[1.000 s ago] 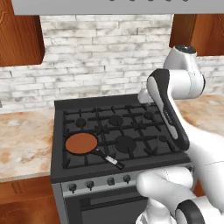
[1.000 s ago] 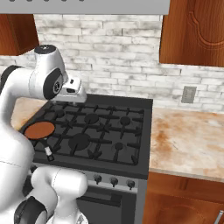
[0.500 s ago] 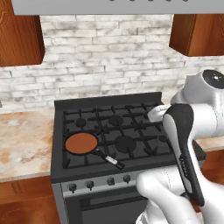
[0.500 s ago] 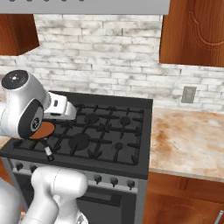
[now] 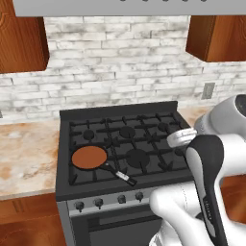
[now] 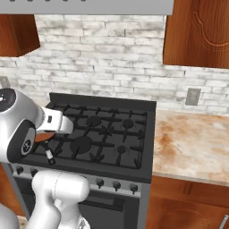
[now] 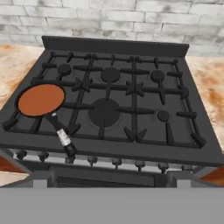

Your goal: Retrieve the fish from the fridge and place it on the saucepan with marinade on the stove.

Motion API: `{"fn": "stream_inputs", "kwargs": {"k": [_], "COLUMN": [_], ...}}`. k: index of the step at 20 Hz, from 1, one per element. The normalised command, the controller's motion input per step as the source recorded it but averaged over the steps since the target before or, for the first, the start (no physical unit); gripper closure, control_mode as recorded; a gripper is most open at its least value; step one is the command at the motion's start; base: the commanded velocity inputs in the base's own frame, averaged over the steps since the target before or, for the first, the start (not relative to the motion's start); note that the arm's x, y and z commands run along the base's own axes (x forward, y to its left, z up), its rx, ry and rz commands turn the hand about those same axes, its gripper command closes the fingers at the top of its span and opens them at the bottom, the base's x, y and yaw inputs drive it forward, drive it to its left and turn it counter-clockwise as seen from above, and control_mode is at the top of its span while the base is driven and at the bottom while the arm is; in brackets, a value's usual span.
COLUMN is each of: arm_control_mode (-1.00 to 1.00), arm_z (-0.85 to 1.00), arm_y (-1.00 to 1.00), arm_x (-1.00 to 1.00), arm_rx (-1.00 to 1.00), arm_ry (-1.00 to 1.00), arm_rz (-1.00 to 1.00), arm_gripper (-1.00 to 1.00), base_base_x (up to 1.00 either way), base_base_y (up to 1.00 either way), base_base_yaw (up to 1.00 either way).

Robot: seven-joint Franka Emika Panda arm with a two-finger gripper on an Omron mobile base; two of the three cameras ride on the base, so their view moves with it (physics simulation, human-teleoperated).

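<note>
Step in hand: the robot is facing the stove (image 5: 125,144), and I am not seeing any fish on it or in the pan, so I am judging the fetch from the fridge to be undone; the arm is folding low in front of the range rather than reaching for anything.

Gripper: in the hand view the camera is looking down over the cooktop from the front edge, and the finger tips are not showing clearly above the grey band; going by how wide the jaws are standing, I am calling them spread apart, and nothing is showing between them.

Saucepan with marinade (image 5: 89,157): it is sitting on the front-left burner of the stove, upright, its rim resting on the grate, its handle (image 7: 61,132) pointing toward the stove's front edge and the knob row.

Look of the pan: a shallow round black pan, the inside showing a flat orange-brown disc, the long black handle having a pale silver band partway along and ending in a black tip; in the hand view the saucepan with marinade (image 7: 40,99) is appearing at the stove's near-left corner, well apart from the other burners.

Stove surroundings: speckled counter (image 6: 192,138) is running just beside the stove on both sides, white brick wall behind it.

Next move, as I am reading it: the base is needing to turn away from the stove and drive to the fridge, then a door pull with the jaws wide before any fish is being picked.

Risk: on the return the small fish is needing to land inside the pan's rim, not on the grate beside it.
</note>
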Motion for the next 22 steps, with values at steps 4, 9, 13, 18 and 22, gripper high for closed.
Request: {"fn": "stream_inputs", "kwargs": {"k": [4,9,13,18,22], "arm_control_mode": [1.00,1.00,1.00,1.00,1.00], "arm_z": [0.00,0.00,0.00,0.00,0.00], "arm_y": [0.00,0.00,0.00,0.00,0.00], "arm_x": [0.00,0.00,0.00,0.00,0.00], "arm_rx": [0.00,0.00,0.00,0.00,0.00], "arm_ry": [0.00,0.00,0.00,0.00,0.00], "arm_rz": [0.00,0.00,0.00,0.00,0.00], "arm_gripper": [-1.00,-1.00,-1.00,-1.00,-1.00], "base_base_x": [-0.44,-0.71,-0.65,-0.58,-0.29], "base_base_y": [-0.05,-0.23,-0.33,-0.28,-0.16], "base_base_yaw": [-0.08,-0.06,-0.12,-0.18,-0.44]}}
